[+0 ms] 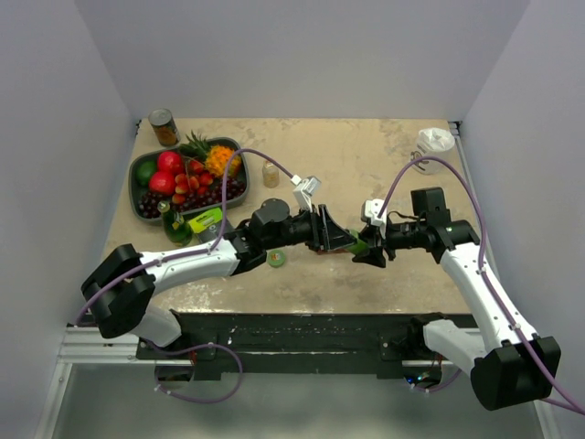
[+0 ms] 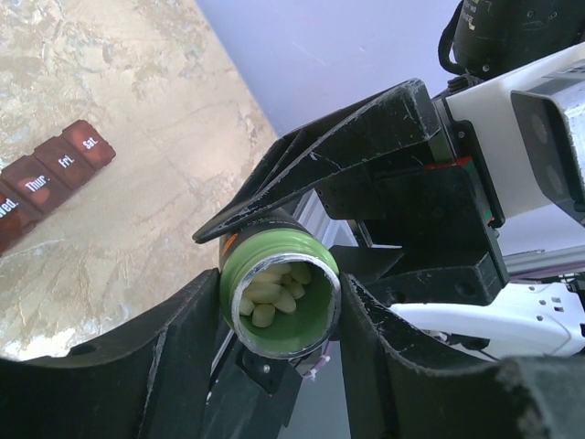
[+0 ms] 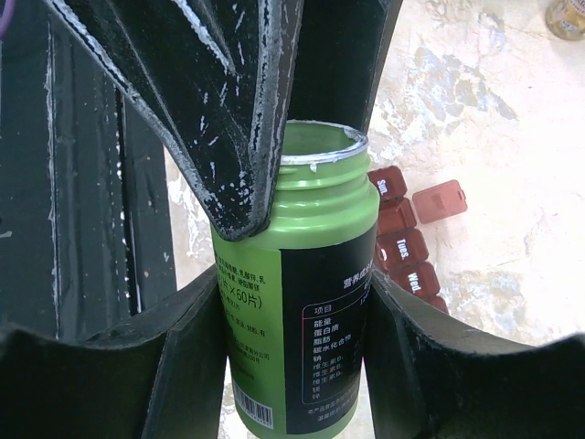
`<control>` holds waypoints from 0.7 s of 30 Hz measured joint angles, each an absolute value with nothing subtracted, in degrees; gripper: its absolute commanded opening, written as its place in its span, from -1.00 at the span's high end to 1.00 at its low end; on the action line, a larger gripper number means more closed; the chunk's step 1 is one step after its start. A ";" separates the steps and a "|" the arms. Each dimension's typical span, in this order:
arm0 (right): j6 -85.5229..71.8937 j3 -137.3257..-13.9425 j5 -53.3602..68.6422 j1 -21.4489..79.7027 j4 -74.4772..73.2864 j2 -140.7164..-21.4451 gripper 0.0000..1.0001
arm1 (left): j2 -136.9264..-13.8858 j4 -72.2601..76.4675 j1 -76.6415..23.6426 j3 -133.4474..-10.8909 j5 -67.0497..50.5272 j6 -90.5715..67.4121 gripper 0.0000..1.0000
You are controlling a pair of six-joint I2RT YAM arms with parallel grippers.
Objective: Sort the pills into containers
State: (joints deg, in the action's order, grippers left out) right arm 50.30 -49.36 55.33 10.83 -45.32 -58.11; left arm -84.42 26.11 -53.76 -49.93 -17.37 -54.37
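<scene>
An open green pill bottle (image 3: 292,302) is held above the table between both arms. My right gripper (image 3: 292,357) is shut on its labelled body. My left gripper (image 2: 279,329) closes on the neck, with the open mouth (image 2: 280,297) facing its camera and several pale yellow pills (image 2: 274,293) inside. In the top view the bottle (image 1: 362,244) sits where my left gripper (image 1: 350,240) and right gripper (image 1: 369,249) meet. The red-brown day-marked pill container (image 3: 402,242) lies on the table beneath, one lid (image 3: 440,201) open; it also shows in the left wrist view (image 2: 55,169).
The green cap (image 1: 276,259) lies on the table under my left arm. A dark fruit tray (image 1: 139,174), a can (image 1: 164,127), a small jar (image 1: 271,174), a dark green bottle (image 1: 175,227) and a yellow-green packet (image 1: 206,219) stand at the back left. A white object (image 1: 435,140) is at the back right.
</scene>
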 measured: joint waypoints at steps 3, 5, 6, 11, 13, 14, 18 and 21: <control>50.28 -49.36 55.44 10.83 -45.41 -58.11 1.00 | -84.27 26.11 -53.54 -49.78 -17.37 -54.37 0.69; 50.30 -49.36 55.64 10.92 -45.41 -58.11 1.00 | -83.92 26.26 -53.36 -49.28 -17.41 -54.41 0.70; 50.30 -49.36 55.86 10.98 -45.39 -58.13 1.00 | -83.64 26.52 -53.32 -48.90 -17.43 -54.48 0.72; 50.43 -49.36 57.17 11.29 -45.32 -58.65 1.00 | -82.43 27.70 -52.90 -47.03 -17.67 -55.07 0.77; 50.43 -49.36 57.71 11.33 -45.25 -58.96 1.00 | -82.15 28.42 -52.64 -46.22 -17.91 -55.55 0.77; 50.48 -49.36 58.04 11.35 -45.23 -59.13 1.00 | -82.04 28.75 -52.51 -45.93 -18.06 -55.77 0.77; 50.59 -49.36 58.59 11.46 -45.19 -59.66 1.00 | -81.82 29.12 -52.25 -45.32 -18.26 -56.05 0.81; 50.61 -49.36 58.67 11.51 -45.19 -59.75 1.00 | -81.71 29.08 -52.14 -45.19 -18.50 -56.05 0.81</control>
State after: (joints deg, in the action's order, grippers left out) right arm 50.61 -49.36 58.67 11.51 -45.19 -59.75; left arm -81.71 29.08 -52.14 -45.19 -18.50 -56.05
